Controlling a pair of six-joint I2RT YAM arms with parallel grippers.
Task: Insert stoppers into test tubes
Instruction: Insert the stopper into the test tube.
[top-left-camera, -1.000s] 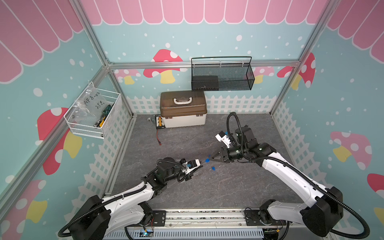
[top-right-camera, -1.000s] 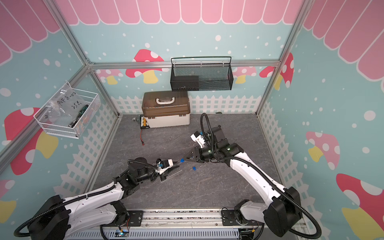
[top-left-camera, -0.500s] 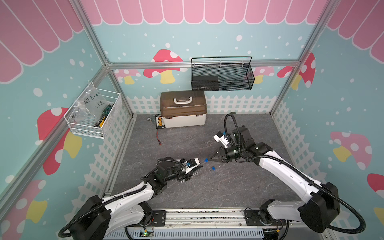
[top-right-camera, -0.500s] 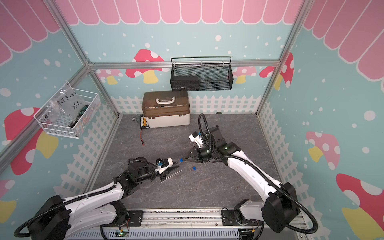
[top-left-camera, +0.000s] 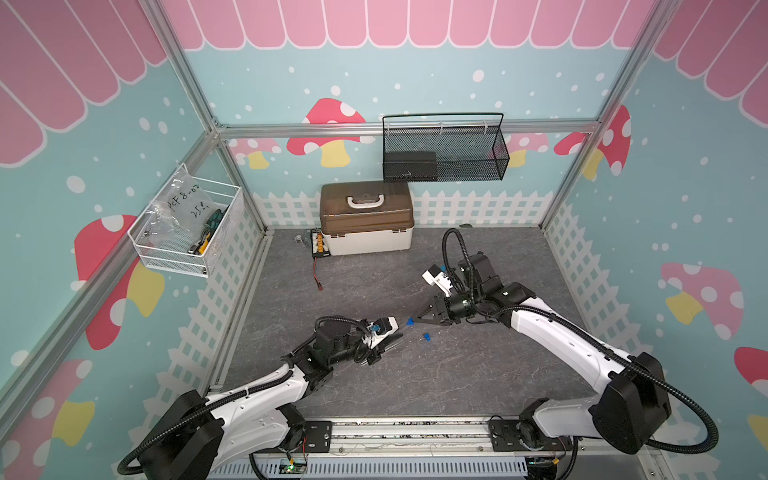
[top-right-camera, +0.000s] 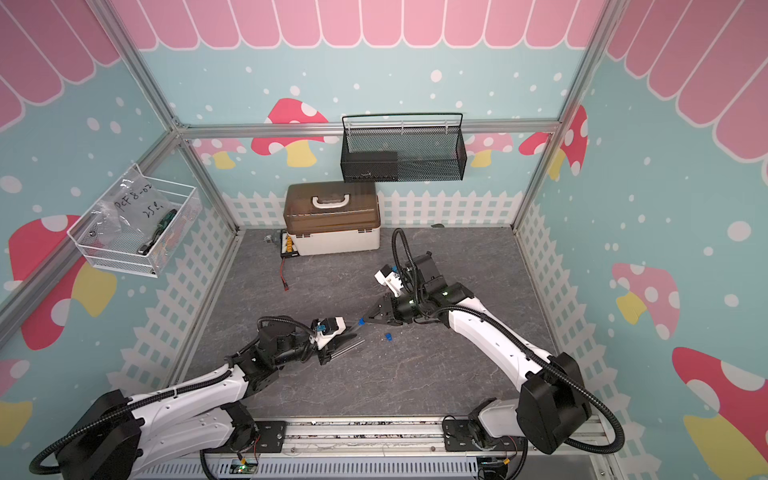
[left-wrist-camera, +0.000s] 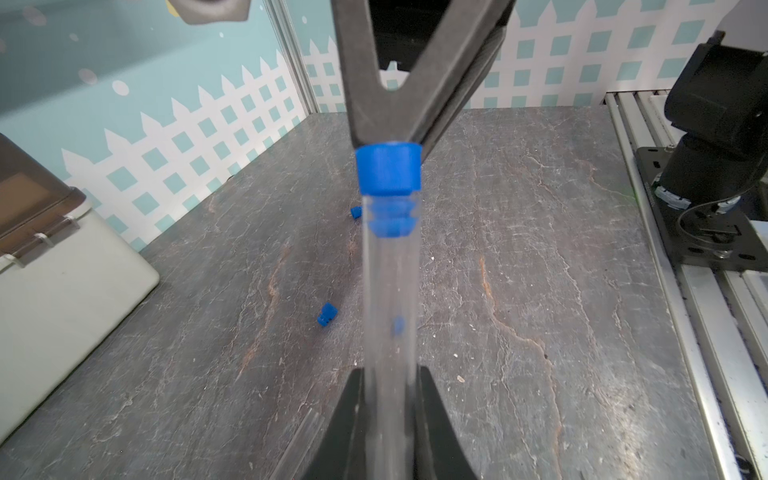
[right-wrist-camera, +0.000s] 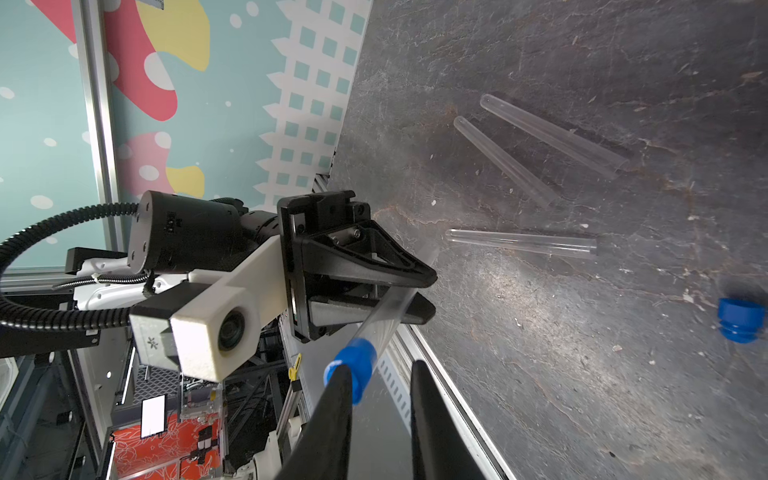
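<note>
Left gripper (left-wrist-camera: 388, 374): pressed onto the test tube (left-wrist-camera: 386, 282), pinching it from both sides partway along its length. I see the tube held clear of the table (top-left-camera: 457, 374), above the middle front area, with its open end pointing at the right gripper (left-wrist-camera: 388, 141).

Stopper (left-wrist-camera: 388, 170): the ribbed plug sits inside the tube's mouth and shows through the clear wall. The blue cap is outside the rim.

Right gripper: fingers narrowed to about the width of the cap. In the left wrist view both tips meet the cap's outer end. In the right wrist view one finger lies against the cap and the other stands slightly off it. I cannot tell whether it pinches the cap or only bears on it.

Loose stoppers (left-wrist-camera: 327, 313): three lie on the table beyond the held tube, apart from each other.

Spare tubes (right-wrist-camera: 521, 243): three lie flat on the table near the left gripper. Two are side by side and the third is a little apart at another angle. None has a stopper in it.

Toolbox (top-left-camera: 365, 224): at the back wall, well apart from both arms.
</note>
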